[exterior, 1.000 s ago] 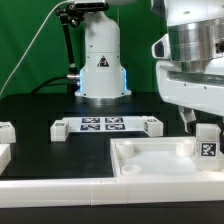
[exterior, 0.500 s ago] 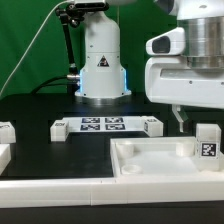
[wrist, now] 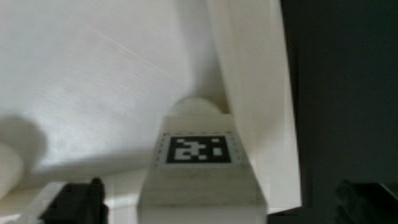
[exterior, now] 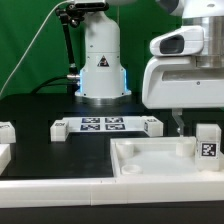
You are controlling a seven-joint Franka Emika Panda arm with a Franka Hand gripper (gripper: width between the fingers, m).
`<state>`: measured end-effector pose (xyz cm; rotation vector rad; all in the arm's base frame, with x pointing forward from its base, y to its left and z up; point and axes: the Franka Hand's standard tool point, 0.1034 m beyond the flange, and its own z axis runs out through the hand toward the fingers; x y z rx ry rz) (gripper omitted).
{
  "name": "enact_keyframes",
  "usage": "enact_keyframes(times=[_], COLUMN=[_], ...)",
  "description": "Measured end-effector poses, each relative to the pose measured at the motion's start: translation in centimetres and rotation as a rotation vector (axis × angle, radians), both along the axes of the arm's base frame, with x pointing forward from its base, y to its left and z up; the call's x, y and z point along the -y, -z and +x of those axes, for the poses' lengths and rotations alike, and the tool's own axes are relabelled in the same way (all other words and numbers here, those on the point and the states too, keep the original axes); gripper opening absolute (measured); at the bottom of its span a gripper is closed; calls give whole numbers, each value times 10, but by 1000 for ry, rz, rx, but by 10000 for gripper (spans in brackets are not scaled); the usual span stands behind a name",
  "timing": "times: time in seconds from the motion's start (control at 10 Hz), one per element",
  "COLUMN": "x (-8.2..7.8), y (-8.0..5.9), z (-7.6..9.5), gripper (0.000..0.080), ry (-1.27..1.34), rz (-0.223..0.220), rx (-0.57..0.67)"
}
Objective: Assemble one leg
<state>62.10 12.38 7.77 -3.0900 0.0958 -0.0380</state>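
Observation:
The leg is a small white post with a black-and-white tag. It stands upright at the near right corner of the large white tray-like piece. My gripper hangs just above the leg, and one dark finger is down beside it on the exterior view's left. In the wrist view the leg sits between my two dark fingers, which stand wide apart with gaps on both sides. My gripper is open and holds nothing.
The marker board lies on the black table in front of the robot base. Two loose white parts lie at the exterior view's left edge. The tray's raised rim runs beside the leg.
My gripper has turned in place above the leg. The leg and the tray have not moved.

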Motion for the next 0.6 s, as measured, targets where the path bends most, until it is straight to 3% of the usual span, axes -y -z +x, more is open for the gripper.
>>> enact_keyframes(times=[0.2, 0.4, 0.5, 0.6], x=[3, 4, 4, 4], y=[0, 0, 0, 0], z=[1, 1, 1, 1], gripper=[648, 357, 357, 290], ry=[-67, -66, -65, -41], rz=[-2, -2, -2, 0], rx=[5, 5, 5, 4])
